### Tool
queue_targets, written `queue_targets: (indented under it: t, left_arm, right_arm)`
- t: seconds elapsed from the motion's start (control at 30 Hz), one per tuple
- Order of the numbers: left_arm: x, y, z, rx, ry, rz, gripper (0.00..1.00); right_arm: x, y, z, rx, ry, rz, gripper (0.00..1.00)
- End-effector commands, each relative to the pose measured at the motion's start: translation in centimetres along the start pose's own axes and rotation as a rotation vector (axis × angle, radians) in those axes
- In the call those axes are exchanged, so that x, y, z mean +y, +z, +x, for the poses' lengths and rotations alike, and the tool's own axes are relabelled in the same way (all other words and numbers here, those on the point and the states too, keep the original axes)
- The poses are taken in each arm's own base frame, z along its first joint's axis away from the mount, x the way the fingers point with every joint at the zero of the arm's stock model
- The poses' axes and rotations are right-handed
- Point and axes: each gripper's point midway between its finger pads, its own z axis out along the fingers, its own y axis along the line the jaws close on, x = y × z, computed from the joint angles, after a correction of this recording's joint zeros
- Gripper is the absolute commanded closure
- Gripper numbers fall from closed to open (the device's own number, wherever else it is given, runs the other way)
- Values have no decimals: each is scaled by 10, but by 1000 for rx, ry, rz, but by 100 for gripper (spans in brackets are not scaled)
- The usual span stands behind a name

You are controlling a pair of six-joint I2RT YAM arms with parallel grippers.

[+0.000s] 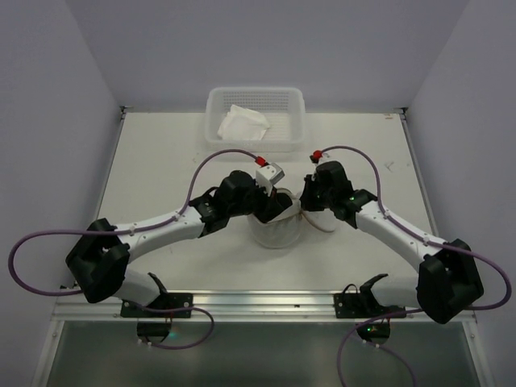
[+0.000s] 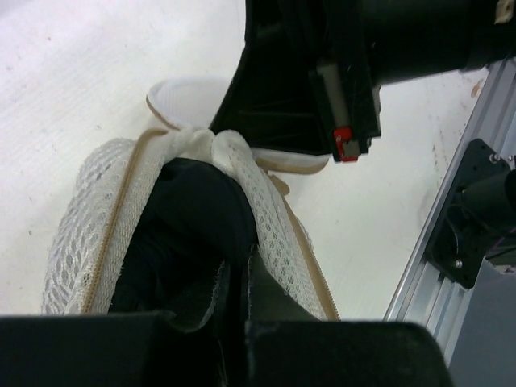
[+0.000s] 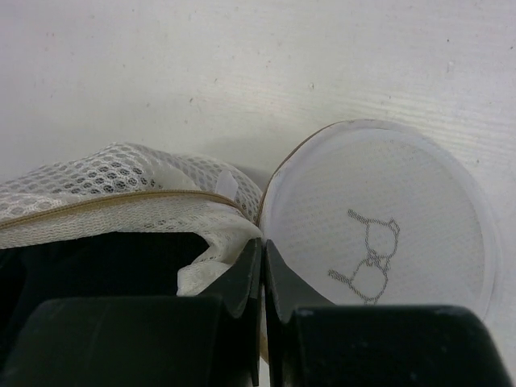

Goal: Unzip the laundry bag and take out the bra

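Left gripper (image 2: 236,322): closed on black fabric garment (image 2: 193,218) showing through the unzipped mouth of the small round laundry bag of whitish translucent mesh (image 2: 89,218). Right gripper (image 3: 263,270): shut tight on a bunched white edge of that mesh, just right of the left one. Centre of the white table (image 1: 161,161), between both arms: the bag, tan zip tape (image 2: 122,205) gaping, round flat face with black bra icon (image 3: 403,201) folded out to the right. Far edge: rectangular white perforated plastic basket (image 1: 294,105) holding crumpled white cloth (image 1: 243,122), well apart from the bag.
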Motion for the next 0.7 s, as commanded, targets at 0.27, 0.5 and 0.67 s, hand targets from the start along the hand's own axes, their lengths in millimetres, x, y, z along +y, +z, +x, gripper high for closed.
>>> queue_targets:
  t: [0.27,0.5,0.67]
  left_arm:
    - [-31,-38,-142,-491,17,111,100]
    - [37,-72,-165,-711,-339,-19,100]
    - [23,-74,-181,-728,-419,124,100]
  right_arm:
    - [-11,3,58,183,-30,-12,100]
    - [-11,-6,62,156,23,-22,100]
    - [-8,-4,59,114,94,-22,100]
